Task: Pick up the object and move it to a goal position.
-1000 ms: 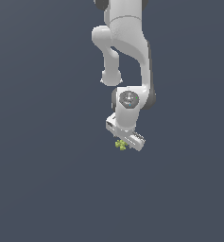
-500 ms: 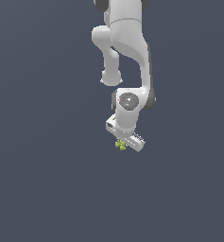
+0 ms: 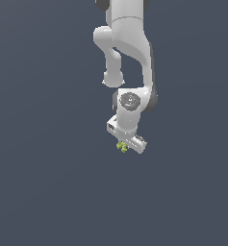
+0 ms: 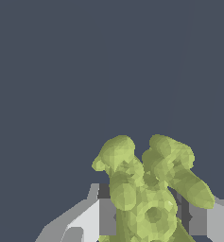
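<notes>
Under the arm, we've got the jaws clamped on the object (image 4: 149,196); next, carry it to goal.

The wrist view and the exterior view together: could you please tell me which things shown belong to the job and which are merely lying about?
Belongs to the job:
- small yellow-green knobbly cluster, sitting between the fingers
- white tool, closed around the cluster

Just lying about:
- nothing else; only the white robot arm and a plain dark grey background show
</notes>
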Controlling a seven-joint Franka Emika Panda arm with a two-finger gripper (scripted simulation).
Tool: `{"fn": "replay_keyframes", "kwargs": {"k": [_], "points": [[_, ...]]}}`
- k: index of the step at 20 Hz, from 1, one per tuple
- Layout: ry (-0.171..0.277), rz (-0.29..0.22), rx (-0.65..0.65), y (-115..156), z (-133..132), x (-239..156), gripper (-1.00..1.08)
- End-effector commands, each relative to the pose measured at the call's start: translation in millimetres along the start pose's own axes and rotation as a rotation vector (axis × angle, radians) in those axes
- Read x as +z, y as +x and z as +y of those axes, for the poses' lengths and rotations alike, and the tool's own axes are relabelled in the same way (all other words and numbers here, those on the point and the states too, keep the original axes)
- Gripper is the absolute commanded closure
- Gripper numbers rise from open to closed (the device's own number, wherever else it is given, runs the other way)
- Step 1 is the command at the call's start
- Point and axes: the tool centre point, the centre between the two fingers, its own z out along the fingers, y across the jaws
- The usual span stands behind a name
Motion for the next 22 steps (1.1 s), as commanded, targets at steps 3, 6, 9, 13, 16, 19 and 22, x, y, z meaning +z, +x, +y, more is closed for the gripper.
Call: {"fn": "replay_keyframes", "kwargs": {"k": [3, 6, 9, 13, 16, 19, 22], "points": [[0.001, 0.001, 0.001, 6, 10, -15, 1.08], [0.001, 0.0, 0.001, 12, 20, -31, 1.08], [0.001, 0.0, 0.001, 20, 35, -53, 1.08], [0.002, 0.0, 0.001, 33, 58, -89, 1.08], [0.002, -0.001, 0.002, 45, 78, -120, 1.08], [0.002, -0.001, 0.002, 56, 99, -152, 1.08], [0.002, -0.001, 0.002, 68, 119, -183, 1.08]]}}
